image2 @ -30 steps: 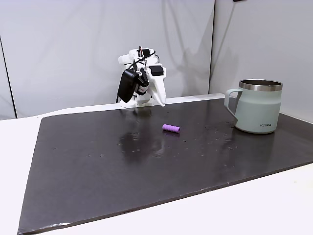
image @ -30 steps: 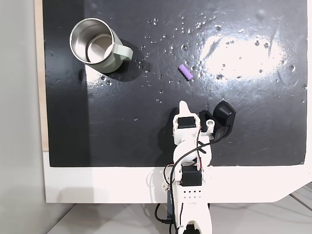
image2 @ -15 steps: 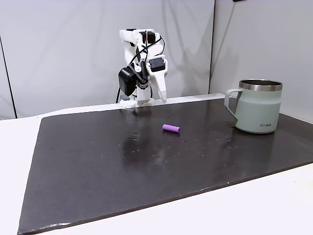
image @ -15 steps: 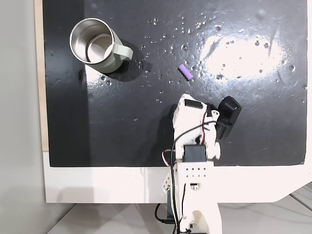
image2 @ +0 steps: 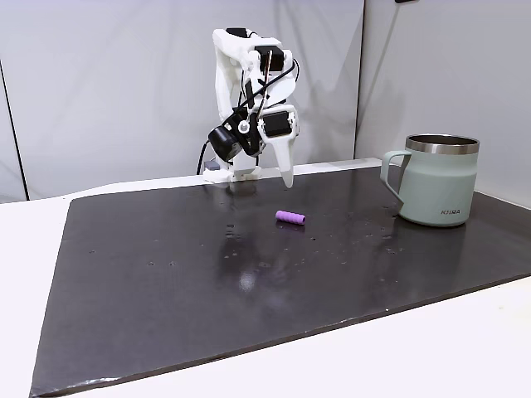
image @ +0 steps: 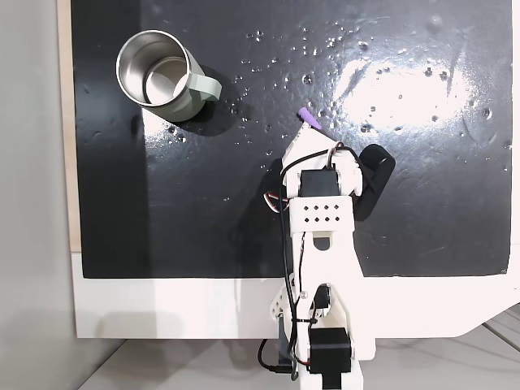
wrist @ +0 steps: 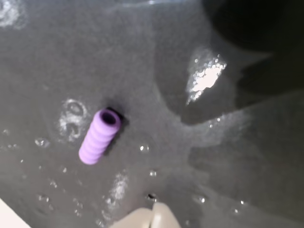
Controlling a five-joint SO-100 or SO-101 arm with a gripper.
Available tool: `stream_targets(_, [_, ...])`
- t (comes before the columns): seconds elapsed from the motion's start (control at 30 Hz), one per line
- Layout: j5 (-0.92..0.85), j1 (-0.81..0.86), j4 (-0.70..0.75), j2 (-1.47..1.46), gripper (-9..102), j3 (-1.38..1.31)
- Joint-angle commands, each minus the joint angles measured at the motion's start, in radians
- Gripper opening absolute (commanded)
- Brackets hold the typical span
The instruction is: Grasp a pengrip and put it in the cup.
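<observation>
A glossy black mat (image: 203, 211) covers a white table (image2: 465, 348) in front of plain grey wall panels, and it is speckled with small white specks and bright glare in a fixed view from above. The light-purple ribbed pengrip (wrist: 98, 137) lies on its side on the mat; the wrist view shows it as a short hollow tube with a dark open end. In a fixed view from the side it rests near the middle of the mat (image2: 290, 217), well apart from the cup (image2: 437, 180), a sage-green steel mug standing upright toward the right. From above, the cup (image: 158, 75) sits at the upper left with its handle pointing right, and the pengrip (image: 309, 119) peeks out just beyond the arm's tip. The white gripper (image2: 286, 176) hangs above the mat, behind the pengrip in the side view, and holds nothing. Its jaws are closed.
</observation>
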Motion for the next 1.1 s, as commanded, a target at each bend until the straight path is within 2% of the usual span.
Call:
stream_targets(0.0, [0.092,-0.002,0.008,-0.061,0,-0.091])
stream_targets(0.33, [0.120,0.003,0.008,-0.225,3,-0.213])
stream_targets(0.5, [0.103,0.023,0.037,-0.233,16,-0.242])
stream_targets(0.73, [0.094,0.060,0.133,-0.273,24,-0.354])
stream_targets(1.07, [0.061,0.074,0.135,-0.383,26,-0.443])
